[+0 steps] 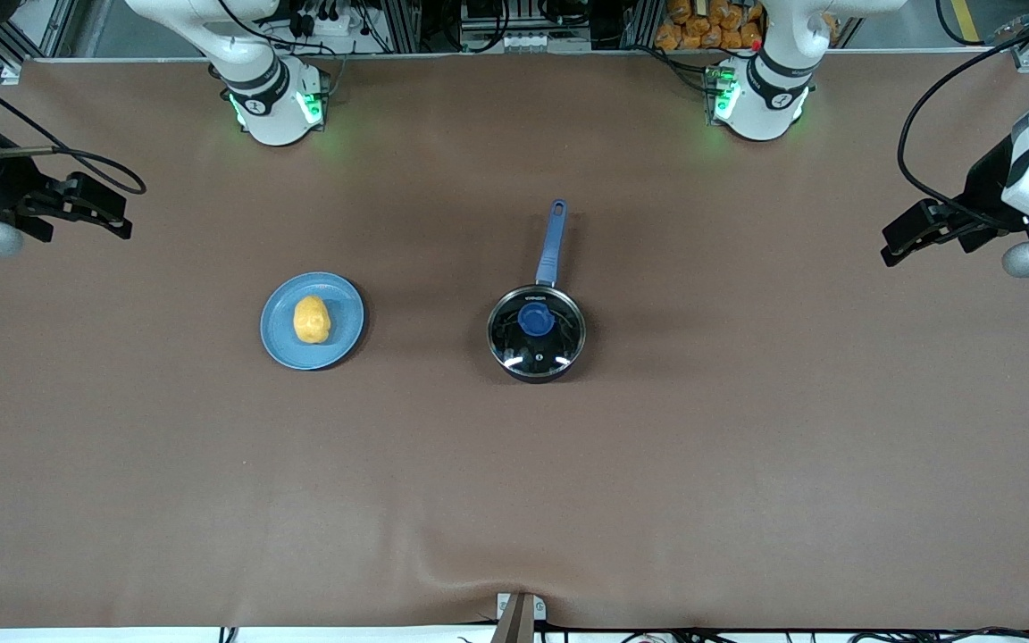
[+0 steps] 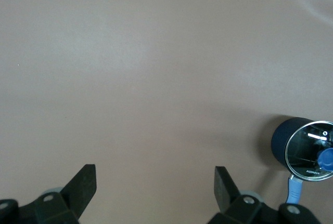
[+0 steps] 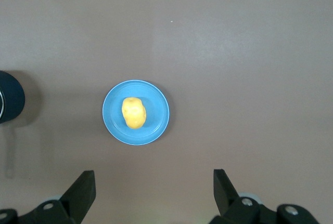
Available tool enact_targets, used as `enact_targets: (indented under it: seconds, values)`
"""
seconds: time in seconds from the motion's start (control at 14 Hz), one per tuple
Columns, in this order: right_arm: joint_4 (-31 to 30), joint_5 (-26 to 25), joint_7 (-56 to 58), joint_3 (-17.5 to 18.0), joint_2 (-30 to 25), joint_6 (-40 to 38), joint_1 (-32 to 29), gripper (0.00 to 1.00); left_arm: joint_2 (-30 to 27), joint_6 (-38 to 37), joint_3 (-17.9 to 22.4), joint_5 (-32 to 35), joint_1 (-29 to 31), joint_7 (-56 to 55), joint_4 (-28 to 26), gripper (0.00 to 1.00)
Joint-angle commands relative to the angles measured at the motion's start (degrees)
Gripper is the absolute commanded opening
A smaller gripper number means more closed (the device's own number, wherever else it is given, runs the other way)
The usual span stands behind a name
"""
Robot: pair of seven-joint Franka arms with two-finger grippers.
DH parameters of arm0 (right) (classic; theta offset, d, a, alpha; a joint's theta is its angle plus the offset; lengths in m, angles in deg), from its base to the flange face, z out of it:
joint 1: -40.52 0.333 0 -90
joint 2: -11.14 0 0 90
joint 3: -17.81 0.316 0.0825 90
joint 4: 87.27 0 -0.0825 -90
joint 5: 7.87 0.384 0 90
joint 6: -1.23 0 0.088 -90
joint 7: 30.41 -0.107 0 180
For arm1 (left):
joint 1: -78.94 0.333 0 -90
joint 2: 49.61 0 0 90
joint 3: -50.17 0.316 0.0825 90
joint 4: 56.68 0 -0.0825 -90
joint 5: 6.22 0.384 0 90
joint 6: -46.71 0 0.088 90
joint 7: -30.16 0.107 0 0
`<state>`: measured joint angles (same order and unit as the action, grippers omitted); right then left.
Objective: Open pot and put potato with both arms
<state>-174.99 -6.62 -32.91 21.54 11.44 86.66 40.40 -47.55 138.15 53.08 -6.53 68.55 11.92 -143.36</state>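
Lidded pot [image 1: 536, 332] mid-table, potato [image 1: 311, 320] on plate [image 1: 278, 335] beside it, left gripper [image 1: 903, 239] and right gripper [image 1: 108, 214] spread wide, empty, raised over table ends, well apart from both.

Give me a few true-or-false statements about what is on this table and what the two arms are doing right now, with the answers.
1. The potato lies on the blue plate. True.
2. The pot is open, its lid set aside. False: the glass lid with its blue knob sits on the pot.
3. The left end effector grips the pot's handle. False: it is up over the left arm's end of the table, fingers open, holding nothing.
4. The right end effector is open and empty, over the right arm's end of the table. True.
5. The plate touches the pot. False: bare table lies between them.
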Motion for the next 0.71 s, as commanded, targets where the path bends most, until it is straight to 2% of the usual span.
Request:
enact_targets:
  seconds: [0.0,0.64]
  values:
    - [0.7,0.8,0.6,0.1,0.4,-0.3,-0.6,1.00,0.0,-1.0,-0.1,-1.1,0.5,-0.4,0.6,1.00]
    - [0.6,0.8,0.6,0.1,1.2,-0.4,-0.7,1.00,0.6,-1.0,-0.1,-1.5,0.5,-0.3,0.6,1.00]
